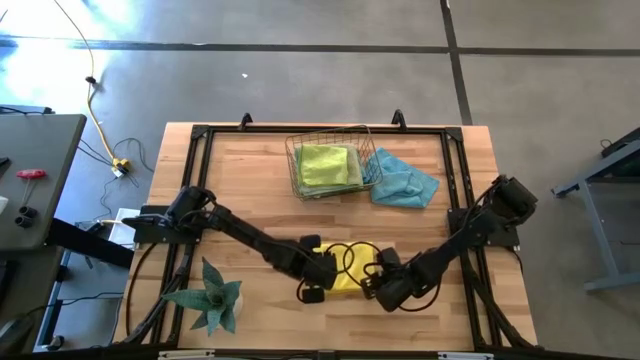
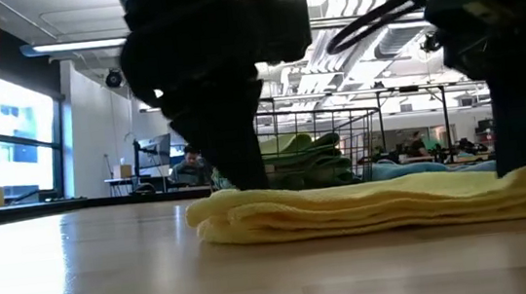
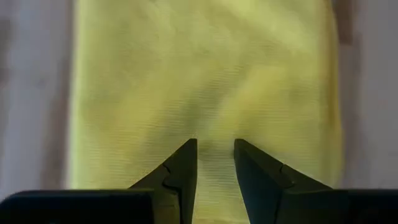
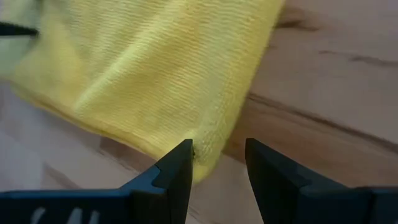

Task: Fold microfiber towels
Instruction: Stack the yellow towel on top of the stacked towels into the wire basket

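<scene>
A folded yellow microfiber towel (image 1: 348, 277) lies flat on the wooden table near its front edge; in the low view the yellow towel (image 2: 377, 204) shows stacked layers. My left gripper (image 3: 214, 144) stands open over the towel's left part, pointing steeply down. My right gripper (image 4: 219, 146) stands open at the towel's right end, its fingers on either side of a corner (image 4: 208, 165). A lime green towel (image 1: 325, 165) lies in the copper wire basket (image 1: 296, 170). A light blue towel (image 1: 402, 180) lies crumpled right of the basket. My left gripper hangs over the yellow towel's top face (image 3: 205, 124), coming from above; whether its fingertips touch the cloth I cannot tell. My right gripper is at the towel's corner (image 4: 208, 165), slanting down from the right; whether it touches the cloth I cannot tell.
A spiky green plant (image 1: 210, 297) stands at the front left. The wire basket and the blue towel take up the far middle. Black cables (image 1: 350, 255) loop over the yellow towel between the arms. A black frame (image 1: 452, 170) runs round the tabletop.
</scene>
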{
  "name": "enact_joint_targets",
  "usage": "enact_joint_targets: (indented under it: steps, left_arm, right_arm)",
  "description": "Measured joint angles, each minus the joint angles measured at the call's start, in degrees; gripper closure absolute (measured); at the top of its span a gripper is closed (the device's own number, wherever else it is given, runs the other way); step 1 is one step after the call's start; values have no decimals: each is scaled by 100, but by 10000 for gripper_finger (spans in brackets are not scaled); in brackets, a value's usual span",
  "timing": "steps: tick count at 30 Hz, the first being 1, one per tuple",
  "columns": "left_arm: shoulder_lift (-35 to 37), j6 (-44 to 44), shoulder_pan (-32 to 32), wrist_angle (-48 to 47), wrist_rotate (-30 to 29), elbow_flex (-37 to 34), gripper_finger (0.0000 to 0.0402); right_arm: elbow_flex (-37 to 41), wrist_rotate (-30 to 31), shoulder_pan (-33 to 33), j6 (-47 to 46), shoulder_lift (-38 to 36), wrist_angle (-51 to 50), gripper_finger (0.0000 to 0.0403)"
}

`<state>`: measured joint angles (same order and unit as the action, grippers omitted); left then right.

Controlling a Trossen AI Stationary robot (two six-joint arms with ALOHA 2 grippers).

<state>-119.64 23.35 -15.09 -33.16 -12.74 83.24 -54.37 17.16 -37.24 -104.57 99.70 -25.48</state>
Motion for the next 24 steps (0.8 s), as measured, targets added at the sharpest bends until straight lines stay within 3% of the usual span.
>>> enact_joint_targets:
  steps: [7, 13, 19, 24]
  left_arm:
    - [2, 43, 0, 193, 282, -238, 305]
    - [30, 230, 2, 352, 433, -388, 305]
    - [29, 742, -75, 468, 459, -403, 305]
    - [11, 1048, -221, 740, 526, -408, 305]
  right_arm:
    - [549, 90, 52, 60, -4, 1456, 249]
    - [553, -507, 179, 481, -28, 1502, 217]
    - [553, -650, 171, 1180, -23, 1620, 210]
    - [553, -556, 193, 993, -17, 1635, 210]
